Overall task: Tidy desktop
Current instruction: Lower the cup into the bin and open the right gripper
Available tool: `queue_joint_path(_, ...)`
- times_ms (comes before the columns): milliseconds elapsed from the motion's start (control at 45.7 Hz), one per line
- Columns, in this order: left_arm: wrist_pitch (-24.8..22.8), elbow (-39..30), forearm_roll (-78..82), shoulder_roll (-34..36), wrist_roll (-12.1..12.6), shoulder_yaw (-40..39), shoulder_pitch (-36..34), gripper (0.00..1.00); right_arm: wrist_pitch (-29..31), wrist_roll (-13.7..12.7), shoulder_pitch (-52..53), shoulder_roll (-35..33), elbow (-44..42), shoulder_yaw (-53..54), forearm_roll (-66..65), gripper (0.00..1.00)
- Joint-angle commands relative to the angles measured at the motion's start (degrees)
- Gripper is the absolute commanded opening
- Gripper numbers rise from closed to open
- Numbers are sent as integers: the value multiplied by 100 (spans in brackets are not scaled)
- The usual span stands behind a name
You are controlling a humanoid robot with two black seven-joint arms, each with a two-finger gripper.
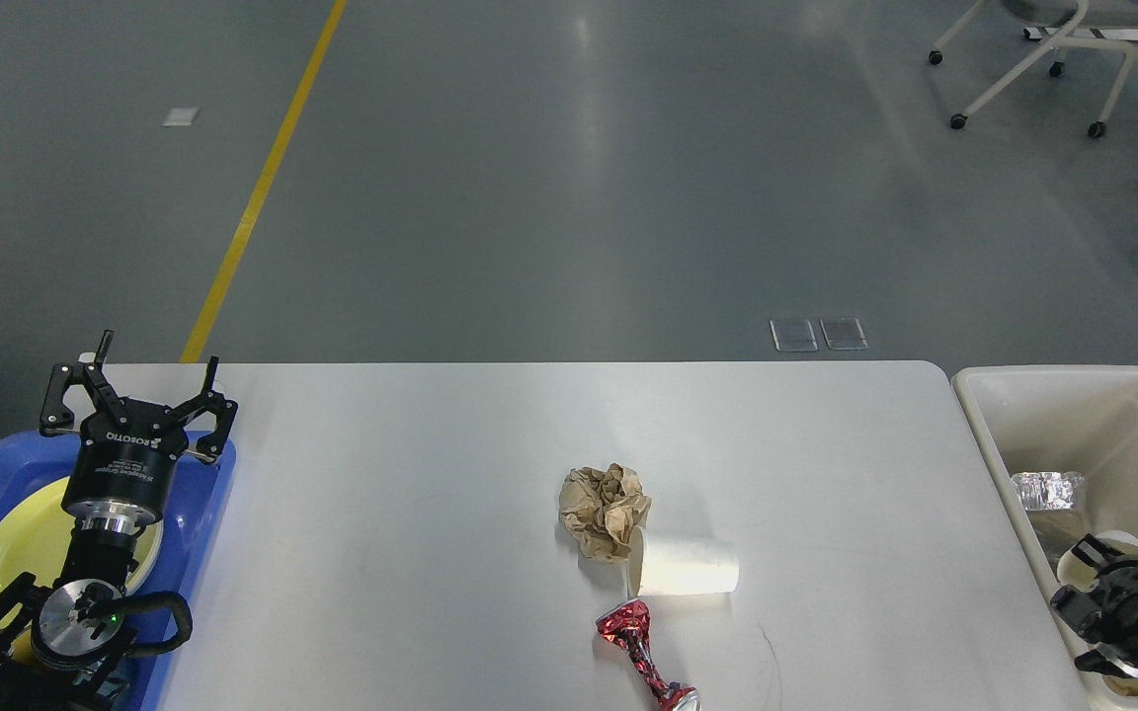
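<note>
The desktop [411, 494] is a large light grey-white table top with rounded corners. Near its middle lie a crumpled brown paper ball [604, 509], a white paper cup [683, 568] on its side, and a crushed red can [643, 652]. My left gripper [149, 375] is open and empty, fingers spread, above the far end of the blue tray [208, 523] at the table's left. My right gripper [1117, 592] is dark and seen end-on over the cream-white bin [984, 425]; I cannot tell whether it is open.
The blue tray holds a yellow plate [11, 553]. The cream-white bin at the right holds crumpled foil [1048, 489] and a white cup-like thing [1093, 553]. Beyond the table is grey floor with a yellow line [263, 183] and a wheeled chair [1043, 59].
</note>
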Motion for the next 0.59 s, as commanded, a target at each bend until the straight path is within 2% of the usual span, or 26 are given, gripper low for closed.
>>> queue_joint_path(0,0,0,0,-3,0,0,0,96,10,-9,-40,-15,10,0,-8,0)
queue_joint_path(87,0,0,0,-3,0,0,0,96,1,-1,-57,-23,18,0,-8,0)
queue_joint_path(175,0,0,0,-3,0,0,0,96,-69,8,-66,-50,10,-17,0,56)
queue_joint_path(219,0,0,0,6,0,0,0,96,-122,8,-66,-59,18,-35,0,74)
queue_joint_path(306,0,0,0,-3,0,0,0,96,-193,8,-49,-59,36,-35,-35,100)
queue_joint_path(569,0,0,0,-3,0,0,0,96,-175,8,13,-67,97,-8,-79,100)
